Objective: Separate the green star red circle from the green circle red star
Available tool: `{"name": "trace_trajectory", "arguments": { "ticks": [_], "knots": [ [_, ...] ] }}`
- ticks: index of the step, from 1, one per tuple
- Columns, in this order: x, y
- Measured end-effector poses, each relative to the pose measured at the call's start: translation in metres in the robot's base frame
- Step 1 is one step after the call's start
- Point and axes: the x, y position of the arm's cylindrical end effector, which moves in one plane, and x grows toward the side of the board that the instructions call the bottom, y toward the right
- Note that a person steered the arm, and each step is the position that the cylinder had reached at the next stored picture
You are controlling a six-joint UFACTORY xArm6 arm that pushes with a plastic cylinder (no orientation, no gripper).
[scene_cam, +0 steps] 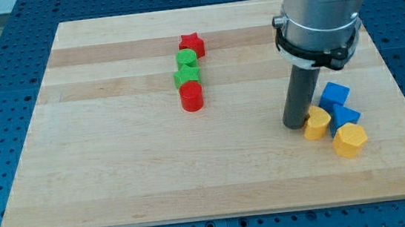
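Note:
Four blocks stand in a touching column at the board's upper middle. From the view's top down they are the red star [192, 44], the green circle [187, 59], the green star [187, 76] and the red circle [192, 96]. My tip [294, 125] rests on the board far to the view's right of this column, well apart from it. The tip stands just left of a yellow block [317, 124] and looks to be touching it.
The wooden board [119, 174] lies on a blue perforated table. Beside the tip are a blue cube [334, 95], a second blue block [346, 117] and a yellow hexagonal block [350, 141], clustered with the first yellow block near the right edge.

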Motion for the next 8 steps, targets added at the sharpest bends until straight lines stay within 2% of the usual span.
{"name": "trace_trajectory", "arguments": {
  "ticks": [2, 4, 5, 6, 7, 8],
  "knots": [
    [0.016, -0.036],
    [0.025, -0.208],
    [-0.027, -0.242],
    [-0.1, -0.225],
    [-0.149, -0.206],
    [-0.146, -0.184]
  ]
}}
